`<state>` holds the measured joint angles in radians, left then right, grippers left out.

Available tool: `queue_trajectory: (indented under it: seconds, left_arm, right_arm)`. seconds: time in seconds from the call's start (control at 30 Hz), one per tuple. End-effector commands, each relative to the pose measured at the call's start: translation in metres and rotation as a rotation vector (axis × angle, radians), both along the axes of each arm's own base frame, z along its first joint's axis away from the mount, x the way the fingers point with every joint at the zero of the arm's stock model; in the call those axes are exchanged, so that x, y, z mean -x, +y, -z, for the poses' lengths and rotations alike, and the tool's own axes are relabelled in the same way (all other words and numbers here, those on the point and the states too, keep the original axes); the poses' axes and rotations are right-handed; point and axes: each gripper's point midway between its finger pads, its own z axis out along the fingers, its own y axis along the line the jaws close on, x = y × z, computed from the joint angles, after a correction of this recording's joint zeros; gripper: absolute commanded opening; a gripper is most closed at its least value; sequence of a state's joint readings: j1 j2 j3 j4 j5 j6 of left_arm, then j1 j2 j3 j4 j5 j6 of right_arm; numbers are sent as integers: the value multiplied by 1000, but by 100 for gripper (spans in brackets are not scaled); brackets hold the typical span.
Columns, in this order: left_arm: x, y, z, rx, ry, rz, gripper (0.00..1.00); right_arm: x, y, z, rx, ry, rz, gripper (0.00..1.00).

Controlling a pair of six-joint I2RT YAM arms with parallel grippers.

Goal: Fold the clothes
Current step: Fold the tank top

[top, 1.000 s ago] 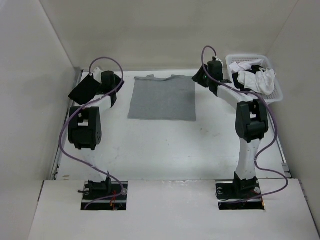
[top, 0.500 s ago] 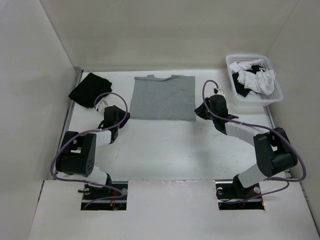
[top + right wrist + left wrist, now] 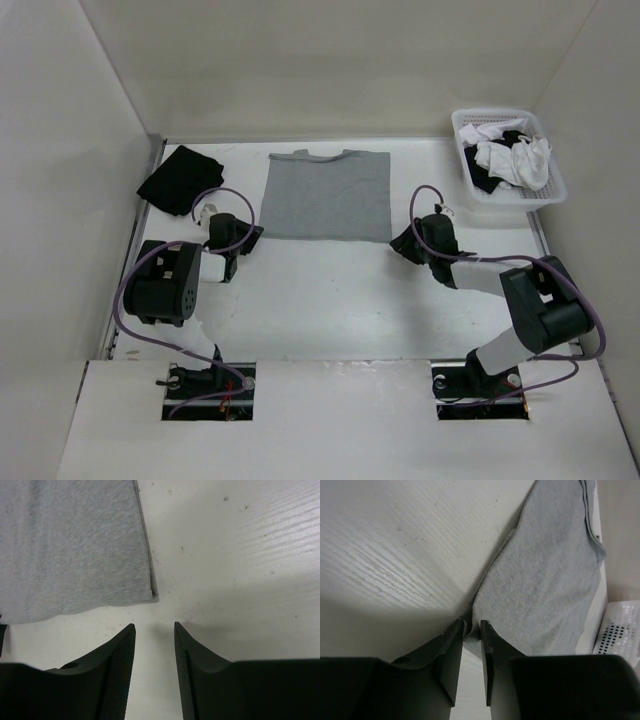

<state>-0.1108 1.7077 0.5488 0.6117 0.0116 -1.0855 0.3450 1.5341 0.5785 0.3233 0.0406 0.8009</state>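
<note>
Fingers [image 3: 451, 650] of the left gripper [image 3: 472, 626] stood drawn to a narrow slit at the near left corner of a light heather-grey sleeveless knit shirt [image 3: 328, 195]; whether the thin cloth was pinched between them could not be told. The right gripper [image 3: 155, 626] hung with its jaws plainly apart just short of the near right corner, touching nothing. The shirt lay flat toward the far middle of the white wood-grain table [image 3: 330, 300], collar to the far edge, between a folded plain black garment [image 3: 178, 180] on the left and a white perforated plastic basket [image 3: 548, 192] of white and black garments [image 3: 512, 155] on the right. No sleeves showed and the right edge looked doubled, so the hem appeared already turned up toward the collar, leaving a neat rectangle. By that reading the job was partly done: the fold of hem toward collar was judged already made, and both arms seemed placed at the near folded edge. Soft and unprinted, the fabric lay smooth with hardly a wrinkle.
</note>
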Motion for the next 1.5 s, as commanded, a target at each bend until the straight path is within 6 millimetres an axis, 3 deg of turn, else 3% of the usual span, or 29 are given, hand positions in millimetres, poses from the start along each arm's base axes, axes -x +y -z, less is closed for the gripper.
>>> queue_trajectory:
  seconds: [0.0,0.17,0.4,0.77,0.93,0.97,1.0,1.13,1.37,1.47]
  left_arm:
    - [-7,-2,3,32,4,-7,15]
    - [-6,5,1,29,2,-39,5]
    - [-2,11,-2,3,-7,-64,3]
    - [-4,5,-9,5,-30,-49,3]
    - [-5,5,-25,14,-78,-53,1]
    - [-5,4,-34,17,-101,-50,0]
    - [-2,0,-64,28,-169,-41,0]
    - [21,2,-137,29,-317,-39,0]
    - [115,19,-289,-59,-607,-48,0]
    - [148,20,-321,-77,-659,-23,0]
  right_arm:
    - [-18,4,-17,-67,-65,29,42]
    - [-22,10,-12,-103,-37,23,44]
    - [-31,18,0,-180,0,43,41]
    - [-41,13,8,-211,12,91,13]
    - [-48,11,-5,-196,-38,102,1]
    - [-47,11,-14,-190,-69,102,0]
    - [-40,11,-39,-169,-140,88,0]
    - [-3,2,-112,-126,-294,55,0]
    - [98,-25,-263,-51,-572,23,0]
    - [129,-34,-306,-57,-636,11,0]
